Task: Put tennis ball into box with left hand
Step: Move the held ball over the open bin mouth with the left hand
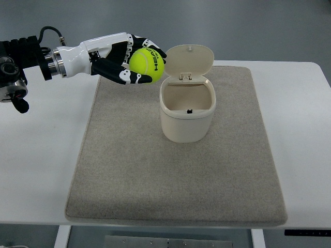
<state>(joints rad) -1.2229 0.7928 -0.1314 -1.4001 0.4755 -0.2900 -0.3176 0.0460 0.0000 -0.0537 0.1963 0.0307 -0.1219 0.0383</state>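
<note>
My left hand [138, 63] comes in from the upper left and is shut on a yellow-green tennis ball [146, 62]. It holds the ball in the air just left of the box's raised lid. The box [186, 114] is a cream bin standing upright on the beige mat [129, 170]. Its lid [189, 60] is flipped open toward the back, and the inside looks empty. The right arm does not show.
The mat lies on a white table [41, 155], whose front edge runs along the bottom of the picture. Grey floor [207, 26] shows beyond the far edge.
</note>
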